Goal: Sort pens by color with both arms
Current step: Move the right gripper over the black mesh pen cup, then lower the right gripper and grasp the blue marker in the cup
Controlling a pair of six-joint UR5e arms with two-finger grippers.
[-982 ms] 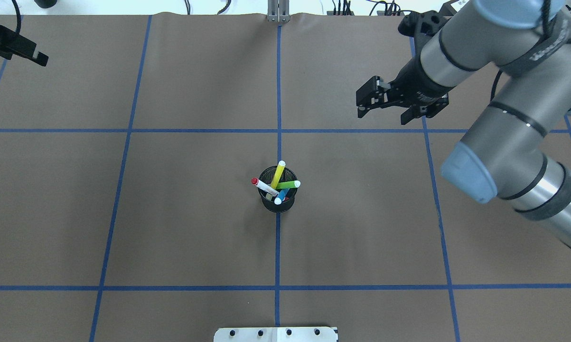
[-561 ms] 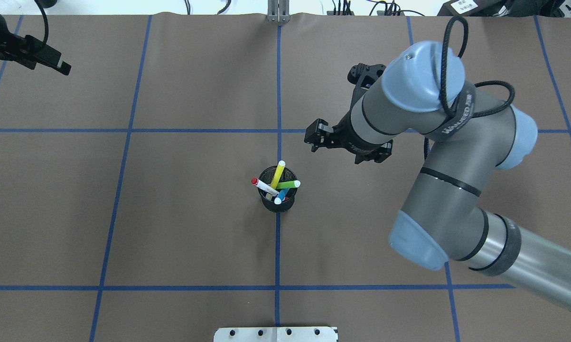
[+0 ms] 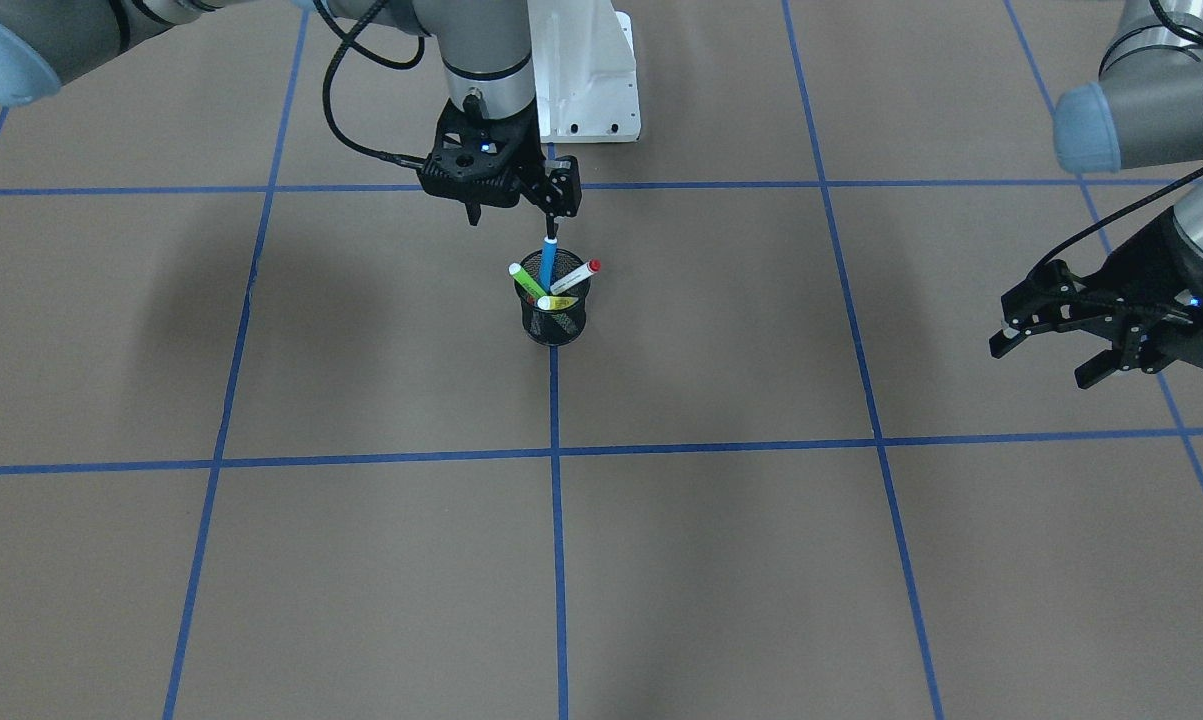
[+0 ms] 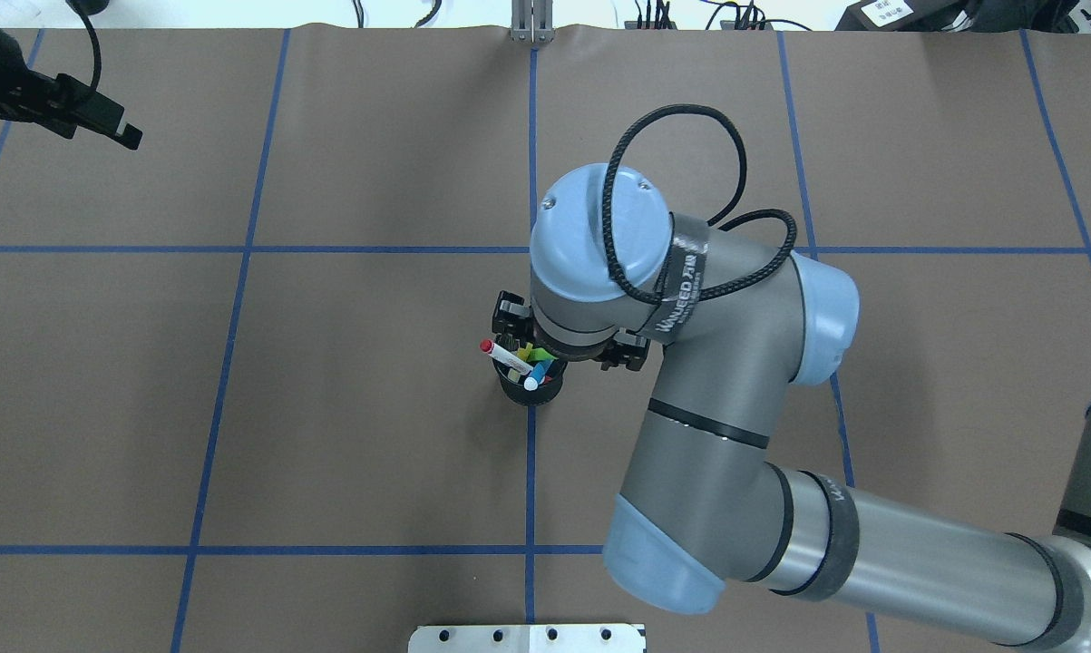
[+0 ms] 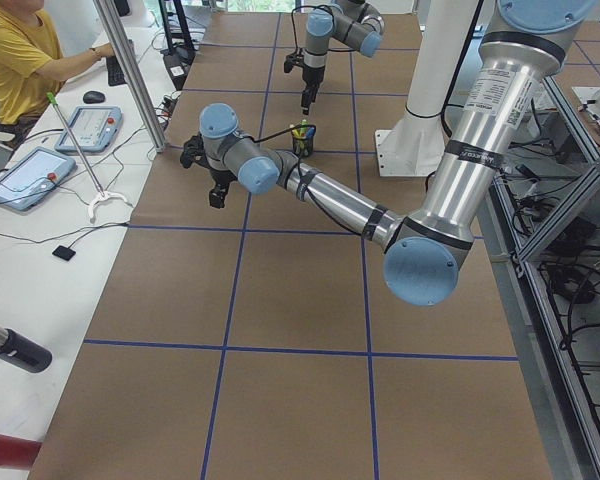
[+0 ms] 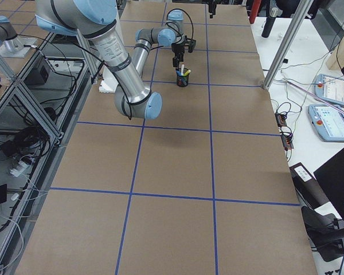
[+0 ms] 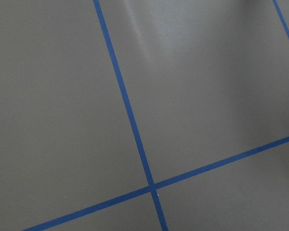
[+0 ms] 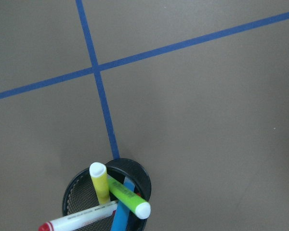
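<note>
A black mesh cup [image 3: 554, 325] stands on the centre line and holds the pens: blue [image 3: 548, 260], green [image 3: 528, 281], yellow [image 3: 559, 302] and a white one with a red cap [image 3: 574, 277]. In the right wrist view the cup's rim [image 8: 140, 174] lies at the bottom edge with the yellow pen [image 8: 100, 183], the green pen [image 8: 127, 195] and the red-capped pen [image 8: 79, 219]. My right gripper [image 3: 519, 208] hangs open just above the cup, holding nothing. Far off to my left and over bare paper, my left gripper [image 3: 1046, 360] is open and empty.
Brown paper with blue tape grid lines [image 4: 237, 249] covers the table. The white base plate [image 4: 527, 638] sits at the near edge. A person [image 5: 20, 50] sits at a side table with tablets [image 5: 25, 175] beyond the far side.
My right arm has swung in from the far right and now has its gripper directly over the cup. The left gripper has shifted slightly inward. The pens have not moved.
</note>
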